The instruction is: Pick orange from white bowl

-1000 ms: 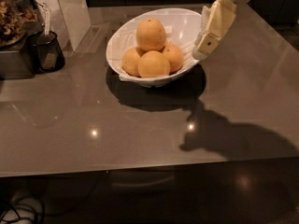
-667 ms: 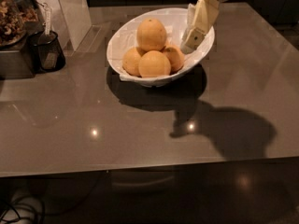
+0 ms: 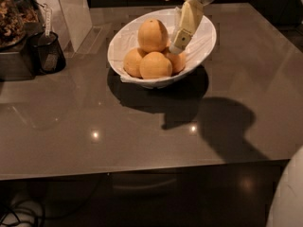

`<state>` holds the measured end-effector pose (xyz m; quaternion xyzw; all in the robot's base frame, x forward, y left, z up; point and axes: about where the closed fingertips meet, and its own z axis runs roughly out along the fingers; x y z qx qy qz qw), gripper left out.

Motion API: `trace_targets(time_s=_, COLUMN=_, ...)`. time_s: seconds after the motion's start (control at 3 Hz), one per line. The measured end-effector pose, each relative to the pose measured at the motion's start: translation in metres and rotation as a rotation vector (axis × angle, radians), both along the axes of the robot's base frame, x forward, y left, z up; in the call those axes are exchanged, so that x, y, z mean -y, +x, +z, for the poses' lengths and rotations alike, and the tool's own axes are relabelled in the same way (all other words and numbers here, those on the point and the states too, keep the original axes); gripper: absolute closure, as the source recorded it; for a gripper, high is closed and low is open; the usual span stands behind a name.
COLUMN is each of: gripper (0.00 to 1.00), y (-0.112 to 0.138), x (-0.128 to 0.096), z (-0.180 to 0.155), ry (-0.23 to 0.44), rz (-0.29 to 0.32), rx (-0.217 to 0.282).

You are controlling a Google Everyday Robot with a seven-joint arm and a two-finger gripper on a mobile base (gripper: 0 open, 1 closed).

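So far: the orange [image 3: 152,34] is not lifted yet; gripping it and taking it out are left, as I judge it.
Worktop [image 3: 142,126]: grey and glossy.
Bowl [image 3: 202,32]: white, near the far edge, about mid-width; it holds the orange on top of three similar fruits [image 3: 155,65].
Gripper [image 3: 177,46]: over the bowl's right half, just beside the orange; spread open.
Cup [image 3: 47,56]: black, by the left edge; contents unclear.
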<state>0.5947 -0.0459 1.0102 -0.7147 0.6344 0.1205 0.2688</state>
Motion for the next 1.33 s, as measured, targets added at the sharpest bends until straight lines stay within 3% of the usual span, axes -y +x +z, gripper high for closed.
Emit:
trace_targets(time_s=0.67, gripper=0.00, y=0.045, x=0.013, z=-0.025, ry=0.089, rz=-0.105, rx=-0.034)
trace_targets(time_s=1.33, gripper=0.00, y=0.086, x=0.009, z=-0.064, ry=0.206, rz=-0.138, rx=-0.133)
